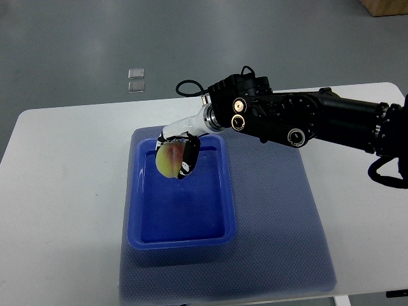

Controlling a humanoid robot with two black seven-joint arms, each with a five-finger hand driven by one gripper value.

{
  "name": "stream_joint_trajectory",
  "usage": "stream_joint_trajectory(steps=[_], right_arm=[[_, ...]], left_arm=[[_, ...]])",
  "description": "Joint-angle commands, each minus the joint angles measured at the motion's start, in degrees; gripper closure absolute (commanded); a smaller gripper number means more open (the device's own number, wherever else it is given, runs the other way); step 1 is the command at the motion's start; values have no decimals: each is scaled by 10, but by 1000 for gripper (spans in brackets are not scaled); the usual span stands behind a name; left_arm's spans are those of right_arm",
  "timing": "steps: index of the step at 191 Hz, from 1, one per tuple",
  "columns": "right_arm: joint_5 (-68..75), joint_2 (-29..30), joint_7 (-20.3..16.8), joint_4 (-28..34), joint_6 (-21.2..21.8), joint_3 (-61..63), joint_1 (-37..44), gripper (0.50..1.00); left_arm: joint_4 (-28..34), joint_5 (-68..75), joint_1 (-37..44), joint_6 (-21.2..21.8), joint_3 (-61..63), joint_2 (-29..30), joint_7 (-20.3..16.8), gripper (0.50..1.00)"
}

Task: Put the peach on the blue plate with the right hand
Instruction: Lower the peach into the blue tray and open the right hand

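My right hand [180, 148] is curled around the peach [168, 160], white and black fingers [189, 157] wrapped over its right side and top, so the fruit sits snug in my grip with its yellow-green and red skin showing to the left of my fingers. I cannot tell from this steep angle whether the peach is touching anything below it or hanging just above. Under my hand lies the blue plate [182, 237], really a rectangular tray with a raised rim; my hand and the peach are over its far end, close to the far left corner, and the plate's bare floor stretches away from my fingers toward the near edge. Behind my hand, my wrist runs up and to the right into the bulky black forearm [299, 118], which crosses out over the right side with a thin black cable [189, 85] looping off near the wrist. Beneath the plate is a blue-grey mat [280, 223] that spreads wider to the right of my hand. All of it rests on the white table [64, 185]. Well beyond my hand, past the table's far edge, two small pale squares [136, 80] lie on the grey floor [95, 44].
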Motion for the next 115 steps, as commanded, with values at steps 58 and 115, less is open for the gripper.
stream_joint_trajectory(steps=[58,115], right_arm=[[-3,0,5,6,1,-3,-40,840],[-4,0,17,6,1,-5,-60,644]], left_arm=[[-1,1,0,0,0,0,0,500],[-1,1,0,0,0,0,0,500]])
